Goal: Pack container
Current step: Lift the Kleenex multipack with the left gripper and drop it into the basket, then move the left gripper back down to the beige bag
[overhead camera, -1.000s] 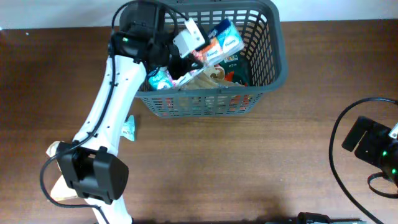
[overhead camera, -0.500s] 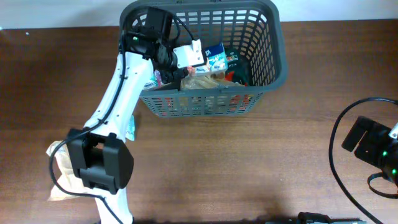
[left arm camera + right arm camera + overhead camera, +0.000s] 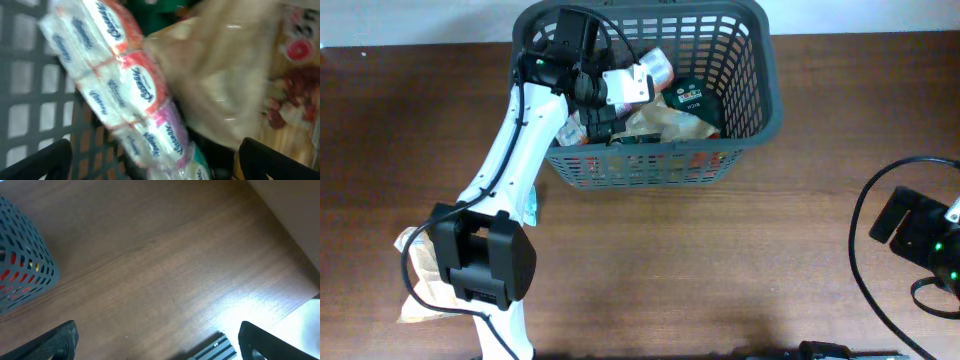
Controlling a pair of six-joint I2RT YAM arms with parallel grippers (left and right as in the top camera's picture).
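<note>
Desk is dark brown wood, with a white wall strip along the far edge. Basket sits at the far side, about mid-width: grey, slotted sides, thick rim. Left arm reaches over its rim, wrist inside. Left fingers are spread wide, clamped on nothing. A strip of tissue packs lies below them against the basket wall, touching a tan bag beside it. Overhead also shows a dark green packet in the basket, just beside the tan bag. Outside the basket, a small teal-white packet lies on the desk next to the left arm, and a beige bag lies by the arm base. Right arm is at the desk's right edge, well apart from the basket. Right fingers are apart, holding nothing, with bare desk under them. Basket corner shows at the edge of that view.
</note>
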